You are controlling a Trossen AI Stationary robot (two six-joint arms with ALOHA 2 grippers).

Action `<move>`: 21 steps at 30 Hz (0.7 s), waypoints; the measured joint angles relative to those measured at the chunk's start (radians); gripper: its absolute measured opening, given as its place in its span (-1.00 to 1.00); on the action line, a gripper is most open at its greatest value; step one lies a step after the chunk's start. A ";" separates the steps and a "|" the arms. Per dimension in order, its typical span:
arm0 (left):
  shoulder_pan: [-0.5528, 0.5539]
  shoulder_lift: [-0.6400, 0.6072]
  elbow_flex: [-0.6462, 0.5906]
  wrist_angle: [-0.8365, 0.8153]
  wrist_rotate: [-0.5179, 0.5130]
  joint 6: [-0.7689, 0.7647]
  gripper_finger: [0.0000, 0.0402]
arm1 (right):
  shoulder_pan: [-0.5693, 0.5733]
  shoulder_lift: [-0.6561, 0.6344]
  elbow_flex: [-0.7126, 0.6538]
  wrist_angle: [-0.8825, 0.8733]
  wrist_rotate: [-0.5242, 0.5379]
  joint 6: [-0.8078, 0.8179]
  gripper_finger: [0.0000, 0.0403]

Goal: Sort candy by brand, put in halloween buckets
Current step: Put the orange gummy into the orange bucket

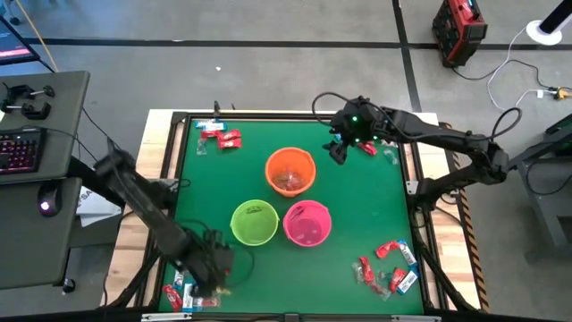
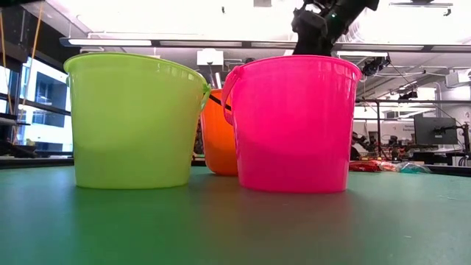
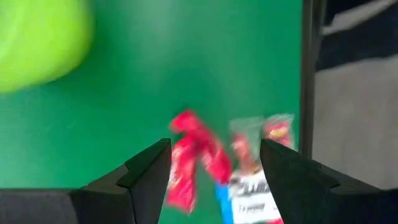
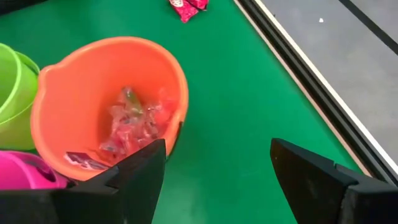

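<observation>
Three buckets stand upright on their bases mid-table: orange [image 1: 290,172], lime green [image 1: 254,222] and hot pink [image 1: 307,223]. The orange bucket [image 4: 112,106] holds clear-wrapped candies [image 4: 134,121]. My left gripper [image 1: 214,279] hovers open over the near-left candy pile [image 1: 183,295]. A red candy [image 3: 193,158] and a blue-and-white one [image 3: 249,196] lie flat on the mat between its fingers [image 3: 214,168]. My right gripper [image 1: 340,150] hangs open near the far right of the table, beside the orange bucket, with nothing between its fingers [image 4: 217,168].
More candy lies in piles at the far-left corner [image 1: 219,134], the near-right corner [image 1: 389,266] and beside my right gripper [image 1: 368,148]. The table's raised black edge [image 3: 308,74] runs close by the left gripper. Bare green mat lies between the buckets and the piles.
</observation>
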State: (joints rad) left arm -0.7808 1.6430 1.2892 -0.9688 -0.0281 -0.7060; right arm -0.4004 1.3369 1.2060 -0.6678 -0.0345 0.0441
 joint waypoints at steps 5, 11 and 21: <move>-0.029 0.114 0.000 0.178 0.103 0.079 0.18 | -0.006 0.000 0.000 -0.020 -0.001 0.000 0.40; -0.047 0.164 0.000 0.192 0.108 0.022 0.18 | -0.006 0.000 0.000 -0.055 -0.003 0.000 0.40; -0.077 0.240 0.000 0.178 0.105 0.028 0.18 | -0.005 0.000 0.000 -0.058 -0.003 0.000 0.40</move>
State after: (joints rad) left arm -0.8575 1.8829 1.2896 -0.7910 0.0769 -0.6782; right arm -0.4057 1.3369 1.2057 -0.7254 -0.0376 0.0437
